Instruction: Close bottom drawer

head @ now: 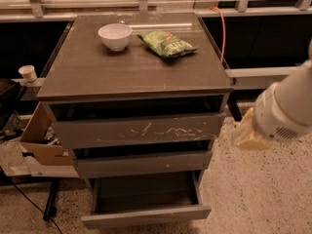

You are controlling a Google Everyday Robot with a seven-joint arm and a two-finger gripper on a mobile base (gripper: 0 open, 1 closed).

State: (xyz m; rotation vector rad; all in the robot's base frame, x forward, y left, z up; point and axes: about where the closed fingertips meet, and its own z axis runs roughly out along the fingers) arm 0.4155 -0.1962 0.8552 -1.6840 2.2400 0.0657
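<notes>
The bottom drawer (pixel 146 215) is the lowest of three grey-brown drawers in a cabinet (pixel 136 72). It stands pulled well out, its low plain front panel near the lower edge of the view and its dark shallow box open behind it. The middle and top drawers stand slightly out. My gripper (pixel 247 134) is a pale yellowish tip on the end of the white arm (pixel 287 106). It hangs in the air to the right of the cabinet, level with the top drawer, above and to the right of the bottom drawer, touching nothing.
A white bowl (pixel 115 36) and a green snack bag (pixel 166 43) lie on the cabinet top. A cardboard box (pixel 40 140) and a paper cup (pixel 28 73) are at the left. An orange cable (pixel 223 30) hangs behind. Speckled floor (pixel 258 194) lies at the right.
</notes>
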